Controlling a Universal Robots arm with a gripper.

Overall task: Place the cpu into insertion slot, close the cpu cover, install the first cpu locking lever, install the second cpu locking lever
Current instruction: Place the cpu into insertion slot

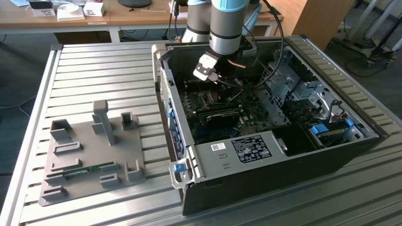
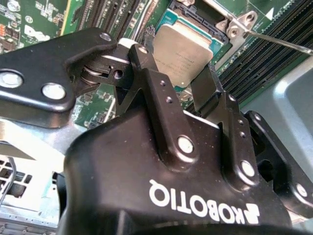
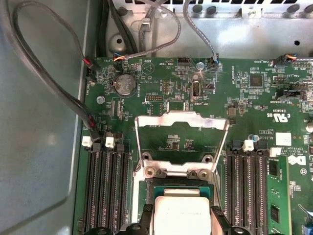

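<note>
The cpu (image 3: 181,215) lies over the insertion slot (image 3: 181,183), silver top up, with the dark socket rim showing along its far edge. Whether it is fully seated or riding just above the contacts I cannot tell. The gripper (image 2: 172,68) is part open on it: in both wrist views the black fingers (image 2: 156,93) press against two opposite edges of the chip. Just beyond the slot, the cpu cover (image 3: 195,117) stands swung open on its hinge, with bare green circuit board (image 3: 161,83) visible through its window. A locking lever (image 2: 279,41) juts out free beside the socket corner, not latched. Memory slots (image 3: 105,191) flank the socket on both sides. In the exterior view the arm reaches down into the open computer case (image 1: 264,174) on the slatted table (image 1: 94,70). Risks, as a judgement: if the chip is slightly skewed or its notches are off, pressing down could bend socket contacts. If the fingers open unevenly, one pad may drag the chip sideways out of the recess. The upright cover could drop onto the fingers if it is knocked.
</note>
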